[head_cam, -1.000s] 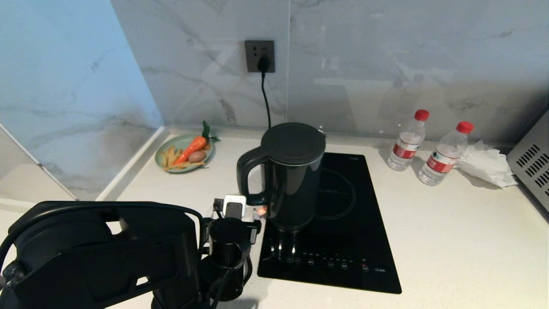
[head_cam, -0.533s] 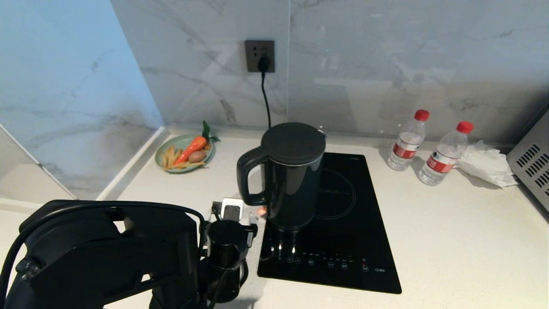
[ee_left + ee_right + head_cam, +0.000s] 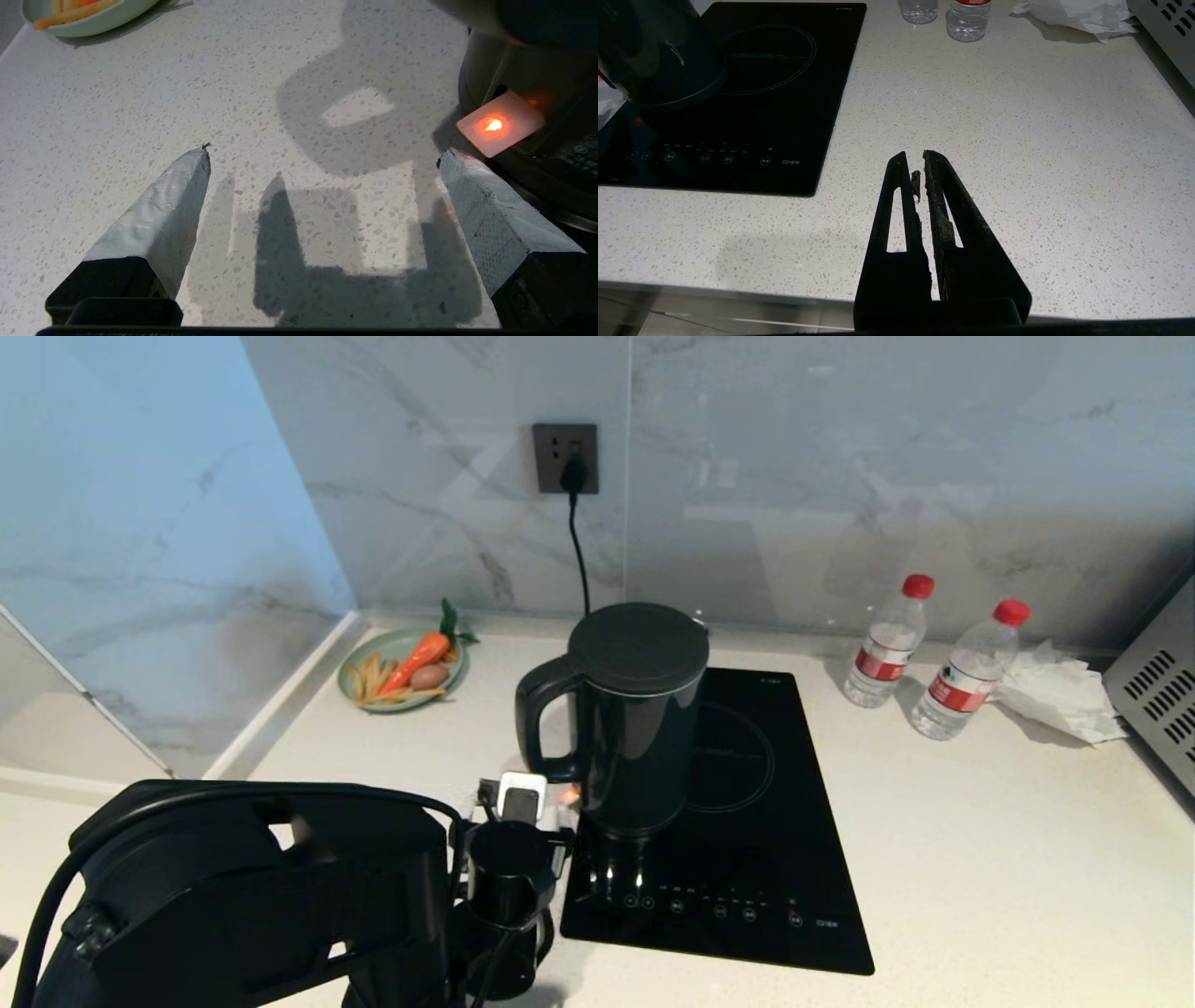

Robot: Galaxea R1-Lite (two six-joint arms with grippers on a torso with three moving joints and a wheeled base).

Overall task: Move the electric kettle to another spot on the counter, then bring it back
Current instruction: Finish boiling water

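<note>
The electric kettle [image 3: 635,719], a tall glossy black jug with a flat lid, stands upright on the left part of the black cooktop, its loop handle [image 3: 541,723] pointing left. A switch tab [image 3: 495,123] at its foot glows orange. My left gripper [image 3: 323,156] hangs open just above the white speckled counter [image 3: 980,859], below and beside the handle, with nothing between its fingers. Its right fingertip [image 3: 455,172] is close to the kettle's foot [image 3: 537,56]. My right gripper [image 3: 915,153] is shut and empty over the counter's front edge, right of the cooktop, and out of the head view.
The black glass cooktop [image 3: 747,821] lies mid-counter. A green plate of vegetables [image 3: 403,669] sits back left. Two water bottles [image 3: 887,639] [image 3: 966,672], crumpled tissue [image 3: 1060,695] and a grilled appliance [image 3: 1158,691] stand back right. A cord runs from the wall socket [image 3: 566,457] behind the kettle.
My left arm has shifted slightly right and toward the front of the counter, near the kettle's foot. The kettle has not moved.
</note>
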